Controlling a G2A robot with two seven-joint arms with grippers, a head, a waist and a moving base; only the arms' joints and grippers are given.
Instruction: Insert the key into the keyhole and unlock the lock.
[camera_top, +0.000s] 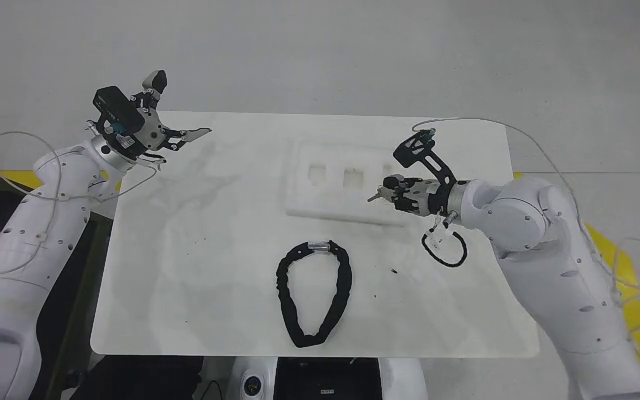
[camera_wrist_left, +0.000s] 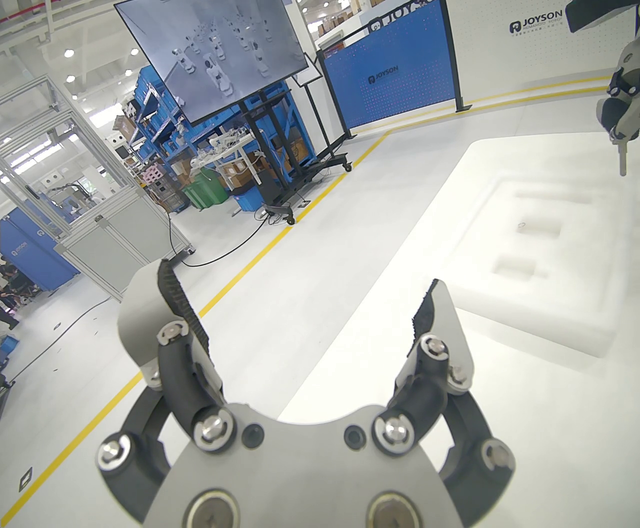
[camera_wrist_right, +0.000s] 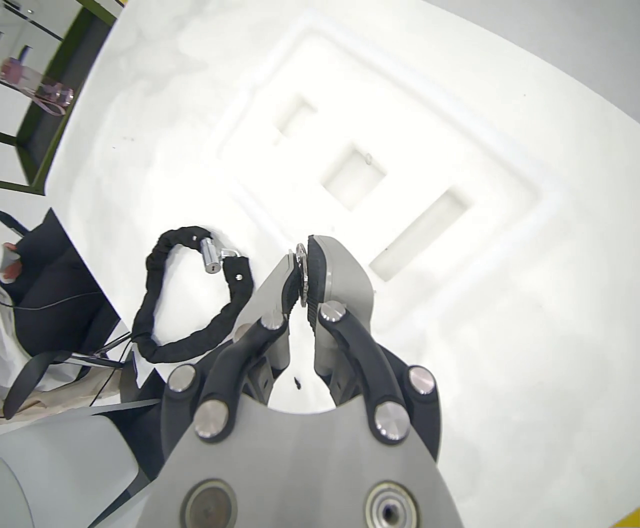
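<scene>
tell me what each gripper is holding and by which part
The right gripper pinches the key by its round head, blade sticking out. The left gripper is open, empty.

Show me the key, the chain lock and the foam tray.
key (camera_wrist_right: 301, 270), right wrist view, on its round head.
chain lock (camera_wrist_right: 210, 257), right wrist view, on its metal cylinder.
foam tray (camera_top: 330, 206), top view, on its bare front rim.
</scene>
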